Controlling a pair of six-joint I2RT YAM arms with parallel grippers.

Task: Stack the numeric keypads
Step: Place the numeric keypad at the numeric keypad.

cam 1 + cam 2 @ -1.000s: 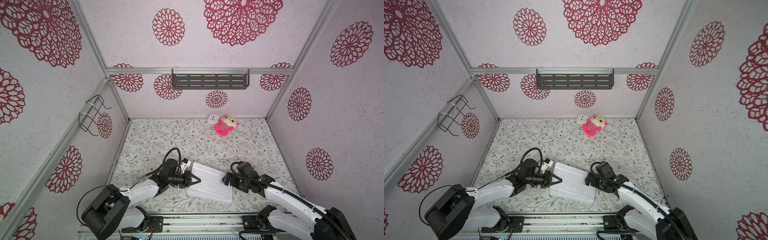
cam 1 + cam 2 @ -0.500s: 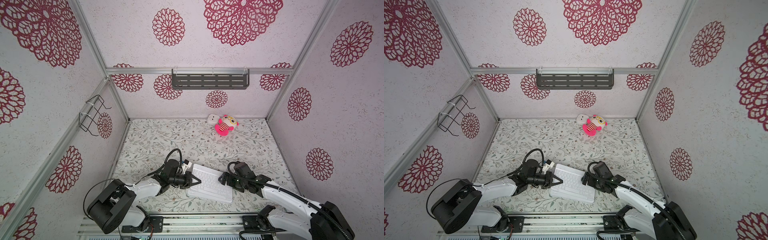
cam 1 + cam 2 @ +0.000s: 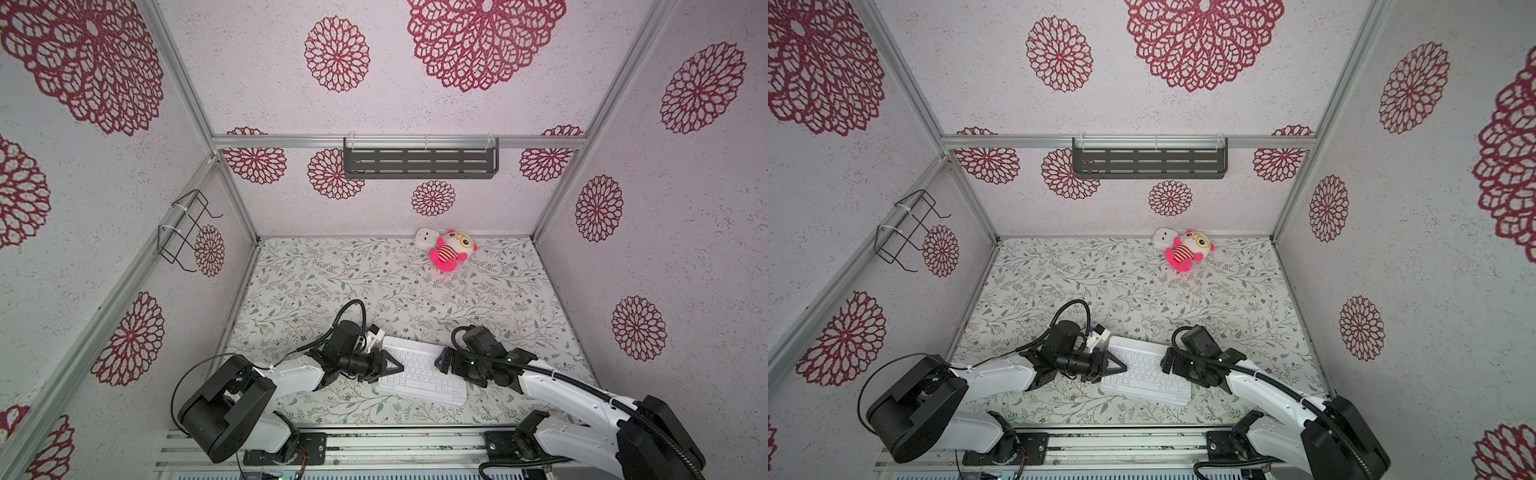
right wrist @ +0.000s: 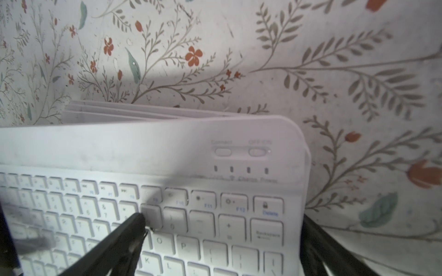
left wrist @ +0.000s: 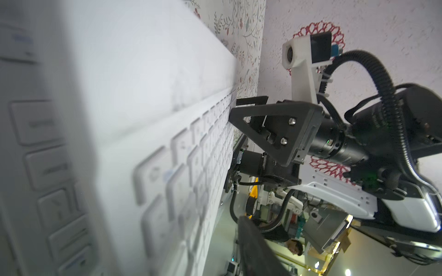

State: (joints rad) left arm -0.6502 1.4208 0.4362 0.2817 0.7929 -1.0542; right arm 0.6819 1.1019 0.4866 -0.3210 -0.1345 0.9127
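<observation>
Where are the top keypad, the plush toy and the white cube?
top keypad [image 3: 419, 376]: in a top view, on its keys.
plush toy [image 3: 447, 256]: in a top view, on its striped belly.
white cube [image 3: 425, 239]: in a top view, on its face.

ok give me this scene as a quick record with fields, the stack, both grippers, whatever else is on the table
stack: numeric keypads piled front centre of the table, white-keyed one on top, lower edges slightly splayed
left gripper: at the stack's left end, open or shut unclear
right gripper: open, fingers straddling the top keypad's right end
other items: pink plush toy and white cube side by side at the far edge
</observation>
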